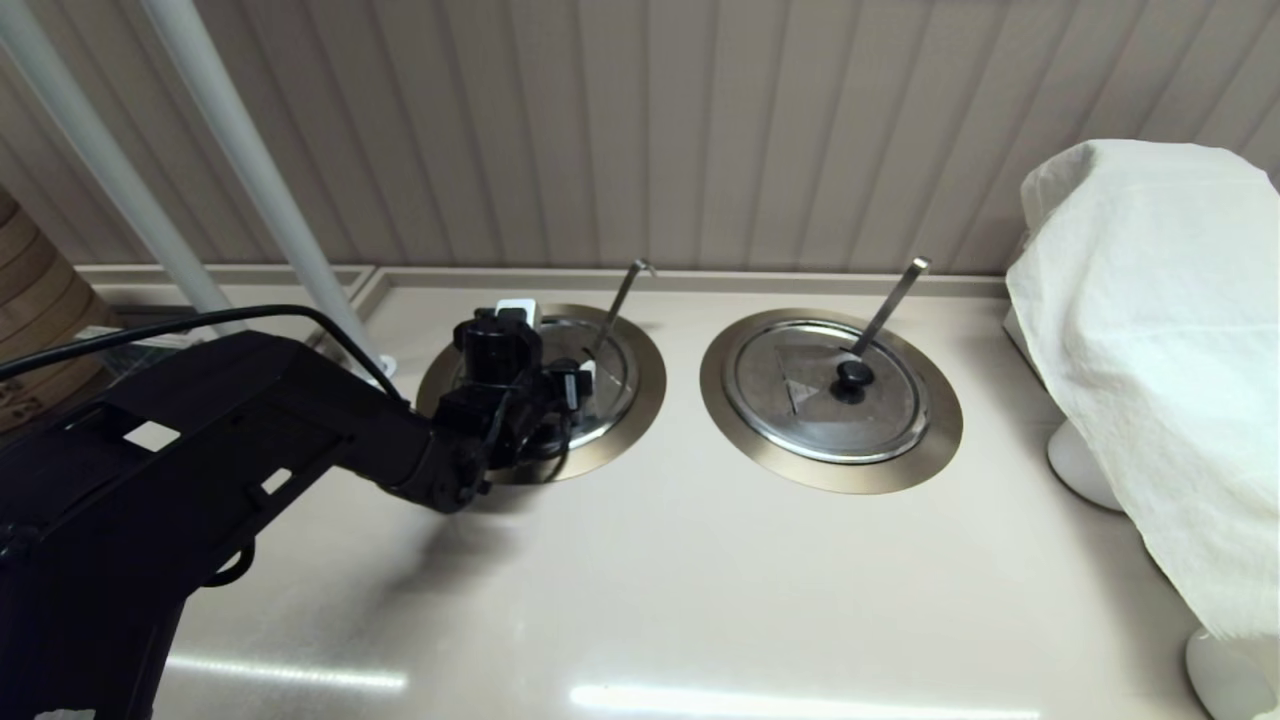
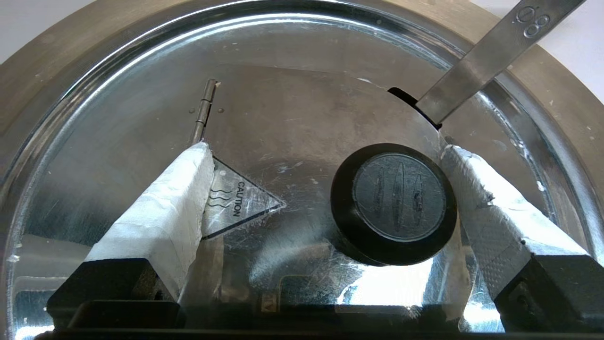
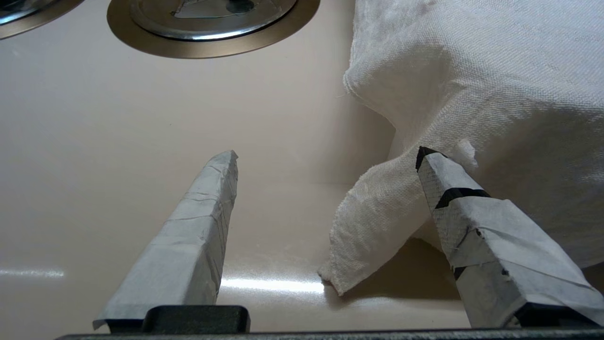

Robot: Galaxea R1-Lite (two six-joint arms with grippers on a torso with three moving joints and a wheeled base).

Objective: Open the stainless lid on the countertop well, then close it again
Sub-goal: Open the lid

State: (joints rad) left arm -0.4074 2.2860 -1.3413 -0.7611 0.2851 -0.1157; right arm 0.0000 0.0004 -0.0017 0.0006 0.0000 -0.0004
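Left tool (image 2: 325, 160) straddles closed stainless lid (image 2: 292, 123).

Even, fairly bright overhead light falls on the countertop (image 1: 700, 580), which throws back two long white glare streaks near its front edge. The left arm (image 1: 250, 450) casts a soft, blurred shadow beneath itself. In the left wrist view the stainless lid (image 2: 292, 118) shows mirror-like reflections and a blown-out white patch below its knob (image 2: 394, 203). Focus is crisp throughout.

Head overview; wrist close-ups, lids (image 1: 828, 390) shared.
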